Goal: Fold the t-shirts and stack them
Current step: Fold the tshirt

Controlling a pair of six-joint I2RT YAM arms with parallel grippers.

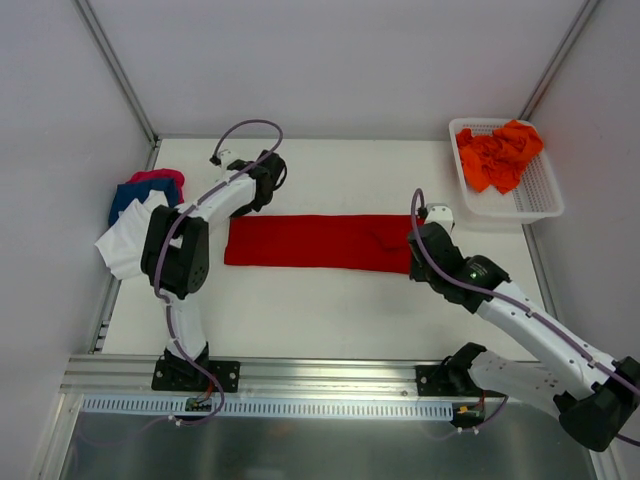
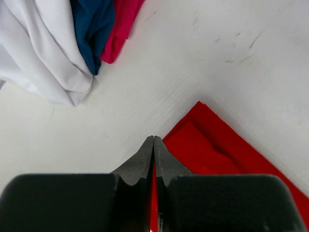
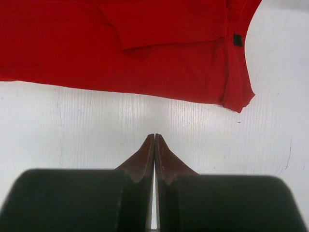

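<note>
Top view: the folded red t-shirt [image 1: 318,243] lies between the left gripper [image 1: 262,195] and the right gripper [image 1: 430,222].

Left wrist: the left gripper is clenched and empty. The red t-shirt's corner is just right of its tips. The white tee [image 2: 43,53], blue tee [image 2: 94,29] and pink tee [image 2: 120,24] lie ahead-left.

Right wrist: the right gripper is clenched and empty, with the red t-shirt's edge ahead, apart from its tips.

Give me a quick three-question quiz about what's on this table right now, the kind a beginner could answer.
1. True or false: the red shirt is folded into a long strip.
2. What lies in the white basket? A) orange shirts B) blue shirts C) nothing
3. Short answer: are the left gripper and the right gripper open or shut?

Key: 1 true. 2 A. 3 both shut.
</note>
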